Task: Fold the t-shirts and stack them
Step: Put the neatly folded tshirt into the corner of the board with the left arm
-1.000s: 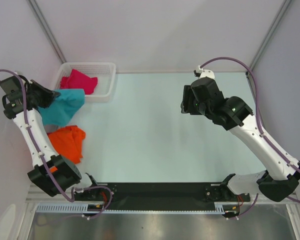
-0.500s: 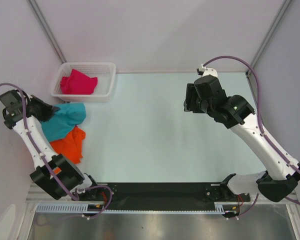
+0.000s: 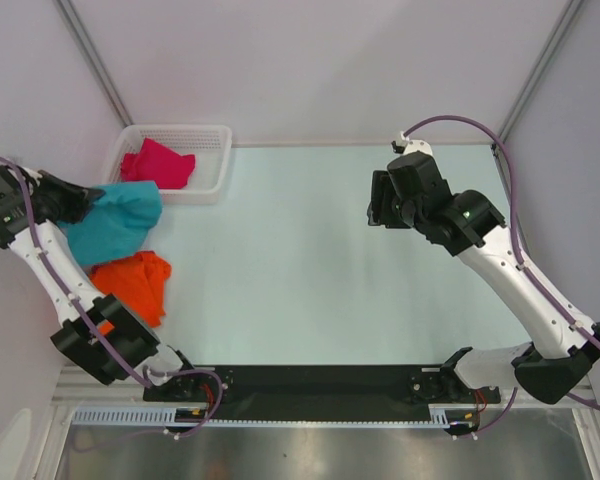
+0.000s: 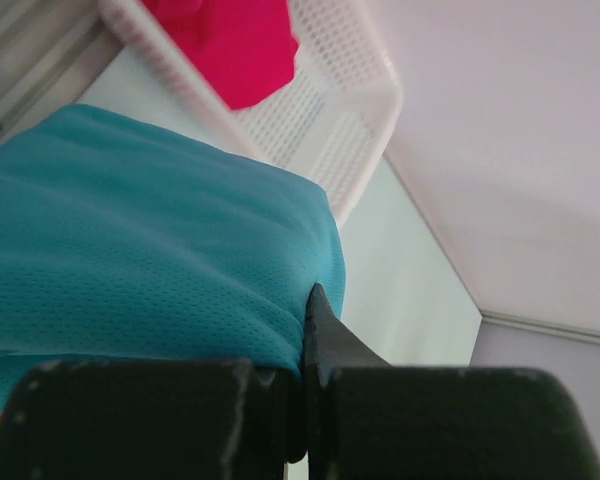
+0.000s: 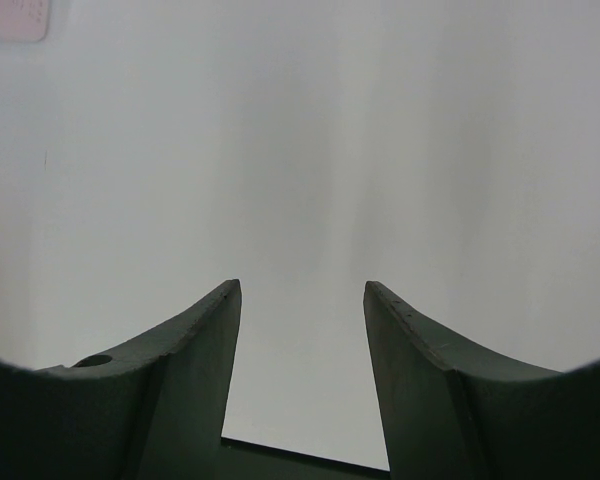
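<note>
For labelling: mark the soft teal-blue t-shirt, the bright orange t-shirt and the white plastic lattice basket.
soft teal-blue t-shirt (image 3: 115,225): top view, cloth middle.
bright orange t-shirt (image 3: 135,285): top view, cloth middle.
white plastic lattice basket (image 3: 221,165): top view, right wall.

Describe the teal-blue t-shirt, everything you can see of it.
The teal-blue t-shirt is soft cloth with a fine perforated knit, plain, with no print showing. It is bunched and unfolded, at the table's left side just in front of the white basket. The left gripper is shut on its edge, where the cloth gathers into folds. Its near edge meets the crumpled orange t-shirt in the top view.
</note>
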Motion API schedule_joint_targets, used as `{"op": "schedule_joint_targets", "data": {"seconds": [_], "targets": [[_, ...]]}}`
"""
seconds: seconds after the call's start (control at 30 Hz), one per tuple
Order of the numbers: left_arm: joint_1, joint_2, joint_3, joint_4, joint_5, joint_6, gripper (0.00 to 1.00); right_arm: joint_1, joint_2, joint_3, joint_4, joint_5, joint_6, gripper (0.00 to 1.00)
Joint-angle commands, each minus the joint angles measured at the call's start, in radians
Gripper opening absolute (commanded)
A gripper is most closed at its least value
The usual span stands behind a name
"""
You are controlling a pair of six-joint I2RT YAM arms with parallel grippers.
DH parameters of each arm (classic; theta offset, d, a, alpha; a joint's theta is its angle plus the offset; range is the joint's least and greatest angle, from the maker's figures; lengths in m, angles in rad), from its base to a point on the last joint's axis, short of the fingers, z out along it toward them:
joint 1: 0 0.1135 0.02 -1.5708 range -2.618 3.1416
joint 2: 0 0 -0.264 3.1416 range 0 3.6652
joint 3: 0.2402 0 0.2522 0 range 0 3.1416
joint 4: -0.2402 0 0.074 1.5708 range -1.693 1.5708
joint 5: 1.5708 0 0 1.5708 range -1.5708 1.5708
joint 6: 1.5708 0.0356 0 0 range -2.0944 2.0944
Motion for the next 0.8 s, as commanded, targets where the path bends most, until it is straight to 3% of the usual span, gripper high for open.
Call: {"op": "schedule_joint_targets", "data": {"seconds": [0.0,0.13,0.27,0.77], "targets": [[-0.014,0.064,0.18,0.113,0.078,-0.071,0.0,-0.012,0.018,0.034,0.025,-0.017,-0.017,0.58],[-0.012,0.147,0.264,0.11,0.063,-0.094,0.0,-0.022,0.04,0.068,0.017,-0.013,-0.027,0.58],[-0.015,0.147,0.251,0.099,0.033,-0.061,0.0,-0.036,0.055,0.088,0.003,-0.01,-0.034,0.58],[-0.014,-0.063,-0.197,0.056,-0.053,0.119,0.0,-0.047,-0.017,0.022,-0.074,0.003,-0.034,0.58]]}}
